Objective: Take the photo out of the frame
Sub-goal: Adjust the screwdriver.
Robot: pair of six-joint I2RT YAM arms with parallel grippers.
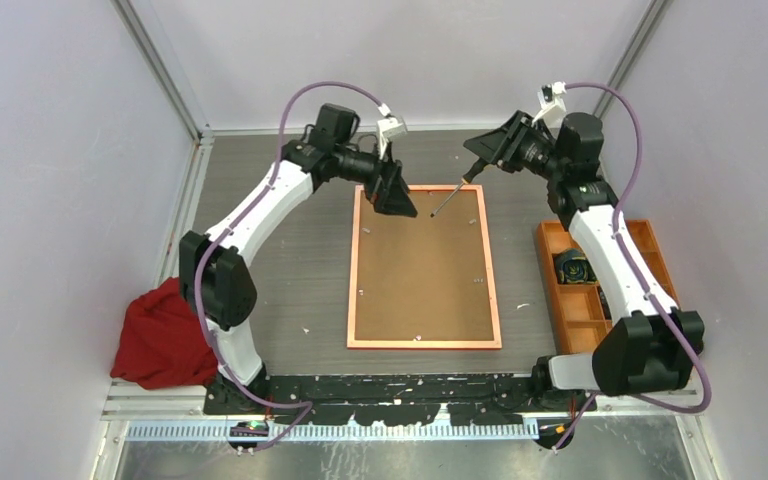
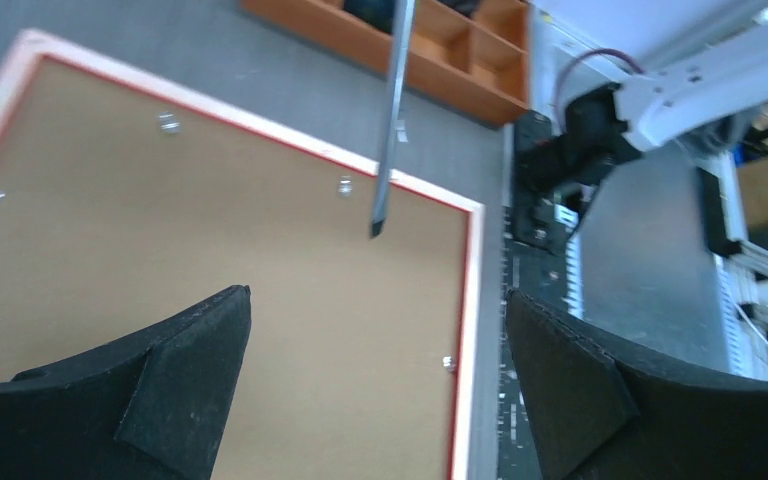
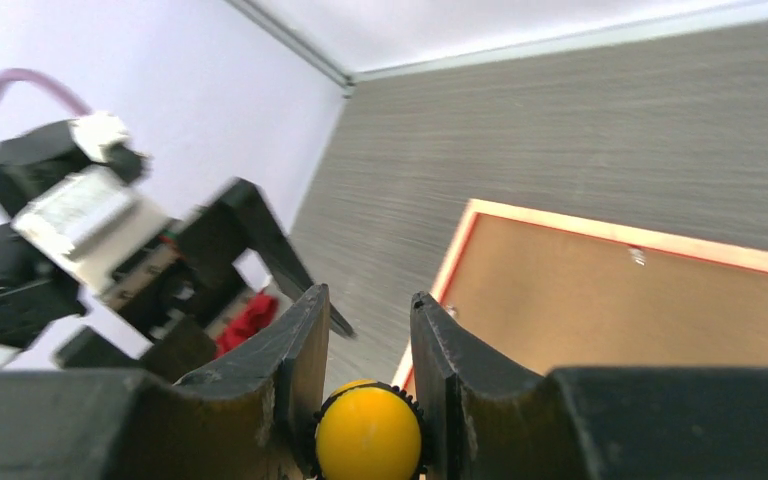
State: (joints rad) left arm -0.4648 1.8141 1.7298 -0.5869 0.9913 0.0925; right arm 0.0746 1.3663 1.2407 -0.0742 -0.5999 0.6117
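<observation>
The frame (image 1: 353,270) lies face down on the table, its orange-looking rim around a brown backing board (image 1: 420,270) with small metal tabs. The photo is hidden under the board. My left gripper (image 1: 397,200) is open and empty, hovering over the board's far left part; its jaws stand wide apart in the left wrist view (image 2: 378,340). My right gripper (image 1: 480,160) is shut on a screwdriver (image 1: 445,200), whose yellow handle end (image 3: 368,432) sits between the fingers. The shaft (image 2: 390,120) points down at the board near the frame's far edge, its tip well above it.
An orange compartment tray (image 1: 543,250) with a dark object (image 1: 571,268) stands right of the frame, under the right arm. A red cloth (image 1: 160,335) lies at the left by the left arm's base. Walls close in the table on three sides.
</observation>
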